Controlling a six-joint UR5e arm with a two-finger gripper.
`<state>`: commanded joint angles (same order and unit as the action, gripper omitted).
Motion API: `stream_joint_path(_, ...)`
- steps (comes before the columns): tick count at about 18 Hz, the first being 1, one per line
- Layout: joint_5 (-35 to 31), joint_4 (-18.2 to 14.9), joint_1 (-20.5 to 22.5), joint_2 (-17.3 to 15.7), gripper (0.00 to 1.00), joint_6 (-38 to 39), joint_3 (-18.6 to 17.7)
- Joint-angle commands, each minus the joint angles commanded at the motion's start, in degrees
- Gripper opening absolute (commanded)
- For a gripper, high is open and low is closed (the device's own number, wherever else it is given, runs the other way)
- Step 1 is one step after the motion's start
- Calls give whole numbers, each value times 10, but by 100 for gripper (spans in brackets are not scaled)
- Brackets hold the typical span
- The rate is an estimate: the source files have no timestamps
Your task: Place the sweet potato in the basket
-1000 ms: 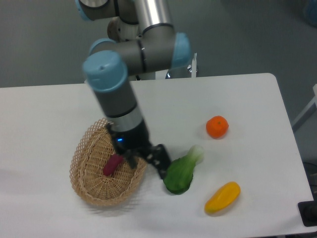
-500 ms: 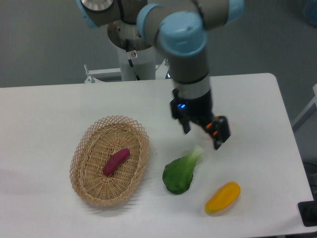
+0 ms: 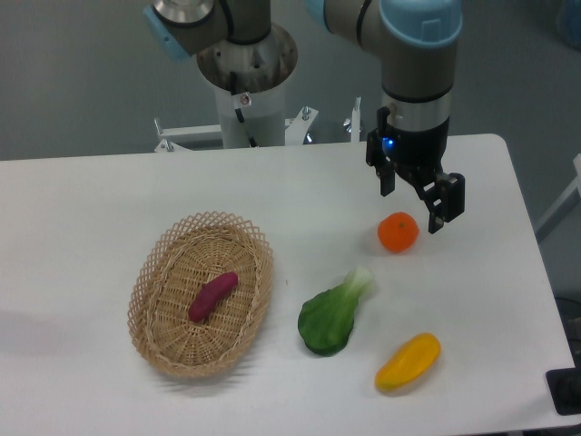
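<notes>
So the gripper (image 3: pixel 416 202) is up over the right side of the desk (image 3: pixel 109 209), fingers spread wide with nothing between them, hanging high above the orange (image 3: pixel 398 232). It's well apart from the basket (image 3: pixel 154 272) at this point.

Honestly the job looks done to me: the sweet potato (image 3: pixel 213 296) is lying inside the basket, roughly in the middle of the woven floor, clear of the rim. So the step in hand is really just backing off cleanly. If I were doing it I'd hold the arm high, leave the fingers spread, and steer clear of the orange right under them, since a round thing like that will roll off if it gets clipped. No reason to go back near the basket either; it's light wicker and would probably slide with a nudge.

About the sweet potato itself: it's a small slim magenta-purple thing, slightly curved, lying at a diagonal with one end pointing toward the upper right of the basket. Way smaller than the basket, so plenty of room around it.

Other stuff on the desk: a green bok choy (image 3: pixel 330 315) just right of the basket, and a yellow-orange pepper (image 3: pixel 408 361) near the front right.
</notes>
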<state>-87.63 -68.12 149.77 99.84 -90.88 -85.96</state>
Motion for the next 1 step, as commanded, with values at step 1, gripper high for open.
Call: stream_joint_path(1, 1, 0, 0, 0, 100, 0, 0)
